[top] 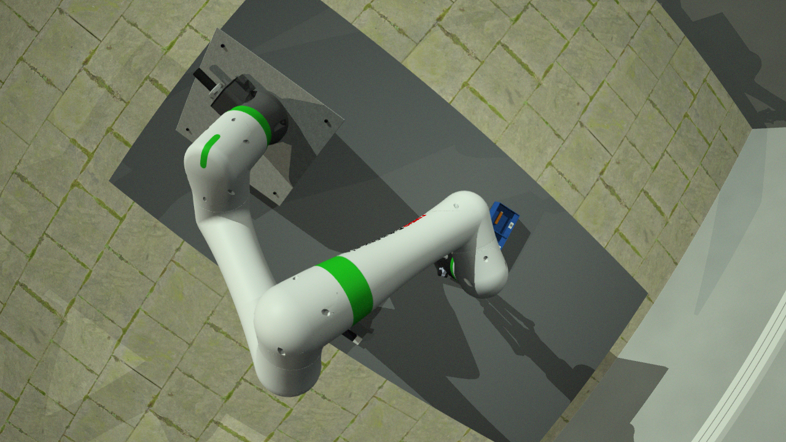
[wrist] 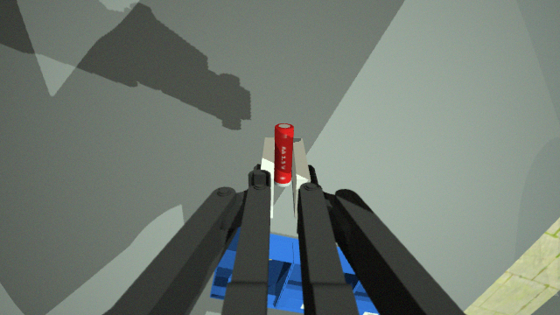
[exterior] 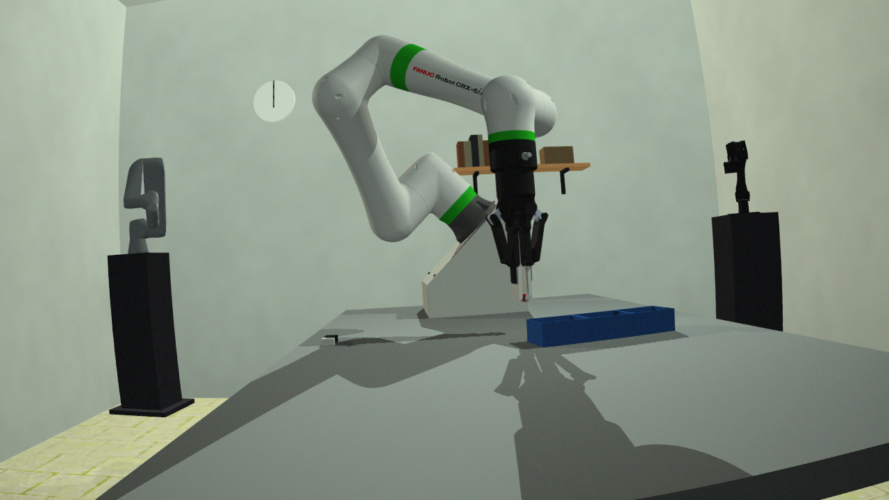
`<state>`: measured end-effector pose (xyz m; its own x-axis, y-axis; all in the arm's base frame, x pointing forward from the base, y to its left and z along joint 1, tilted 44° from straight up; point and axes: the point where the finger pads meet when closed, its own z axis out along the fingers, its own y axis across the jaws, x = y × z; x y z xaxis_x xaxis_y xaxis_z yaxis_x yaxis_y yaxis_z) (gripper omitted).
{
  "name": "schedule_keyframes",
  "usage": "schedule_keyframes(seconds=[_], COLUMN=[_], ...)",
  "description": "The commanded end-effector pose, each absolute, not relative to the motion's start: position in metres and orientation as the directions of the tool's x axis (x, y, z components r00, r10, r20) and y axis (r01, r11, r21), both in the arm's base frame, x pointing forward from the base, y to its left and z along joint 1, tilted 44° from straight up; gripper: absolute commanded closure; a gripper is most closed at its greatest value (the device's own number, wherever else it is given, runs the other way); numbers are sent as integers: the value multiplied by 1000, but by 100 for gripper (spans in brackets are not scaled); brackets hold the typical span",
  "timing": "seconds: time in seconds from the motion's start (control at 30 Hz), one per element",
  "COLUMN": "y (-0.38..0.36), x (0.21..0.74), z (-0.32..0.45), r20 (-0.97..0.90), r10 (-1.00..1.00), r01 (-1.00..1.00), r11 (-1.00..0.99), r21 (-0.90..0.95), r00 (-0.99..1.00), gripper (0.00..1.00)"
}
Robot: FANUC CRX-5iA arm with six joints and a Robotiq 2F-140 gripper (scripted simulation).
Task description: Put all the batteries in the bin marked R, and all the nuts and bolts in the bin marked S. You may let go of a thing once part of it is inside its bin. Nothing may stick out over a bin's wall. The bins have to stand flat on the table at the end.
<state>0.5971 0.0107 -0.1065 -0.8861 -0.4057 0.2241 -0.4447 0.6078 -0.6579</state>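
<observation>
My gripper [exterior: 525,291] [wrist: 283,153] is shut on a red AA battery [wrist: 283,150] [exterior: 524,297], which stands lengthwise between the pale fingertips. In the exterior view it hangs above the table, just left of the near end of the row of blue bins [top: 515,218] [exterior: 609,328] [wrist: 280,249]. The bins stand flat. In the top view an orange rod-like thing [top: 498,217] lies in the uppermost compartment; the arm hides the lower part of the row and the fingertips. A white label [top: 511,224] is too small to read. The fingers cover parts of the bins in the wrist view.
A small black and white block [top: 352,336] [exterior: 329,340] lies near the table's left edge in the exterior view, partly covered by the arm in the top view. The slanted robot base [exterior: 466,292] stands at the back of the table [exterior: 373,435].
</observation>
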Motion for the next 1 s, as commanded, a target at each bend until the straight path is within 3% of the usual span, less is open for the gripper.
schedule_keyframes(seconds=[0.0,0.9,0.97], y=[29,120,128], x=[611,679,685], z=[-121,-195,-202], r20=[226,226,290], r10=[-404,-404,-463], r01=[-445,-445,-531], r11=[608,608,565], r21=[-658,-658,-632], r00=[-886,-886,-838], gripper=[85,85,85])
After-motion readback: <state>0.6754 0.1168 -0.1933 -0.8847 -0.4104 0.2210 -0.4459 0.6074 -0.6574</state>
